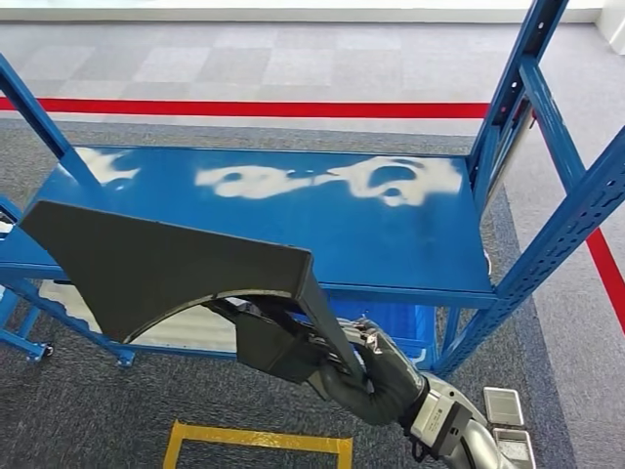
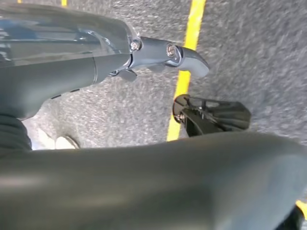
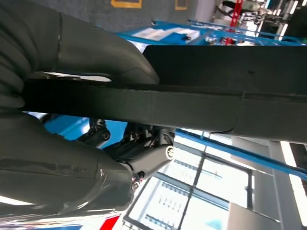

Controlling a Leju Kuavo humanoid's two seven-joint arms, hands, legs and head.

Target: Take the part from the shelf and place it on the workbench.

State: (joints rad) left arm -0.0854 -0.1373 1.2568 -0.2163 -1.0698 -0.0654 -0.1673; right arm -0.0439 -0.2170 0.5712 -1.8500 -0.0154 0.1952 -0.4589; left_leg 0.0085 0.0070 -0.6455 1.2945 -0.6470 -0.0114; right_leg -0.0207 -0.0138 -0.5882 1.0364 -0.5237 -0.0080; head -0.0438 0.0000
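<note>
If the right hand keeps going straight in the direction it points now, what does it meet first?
The right hand, gripping the dark panel, points toward the blue shelf. It would likely meet the shelf's front edge first, though depth is hard to judge.

Dark panel (image 1: 162,269) hides most of the right hand's (image 1: 368,376) fingers in the head view, and part of the blue shelf's (image 1: 413,244) near edge. Right forearm cut off at the near edge. In the right wrist view the panel runs out of the picture. In the left wrist view the left hand (image 2: 108,62) is blurred; whether it touches the smeared dark surface alongside cannot be told.
</note>
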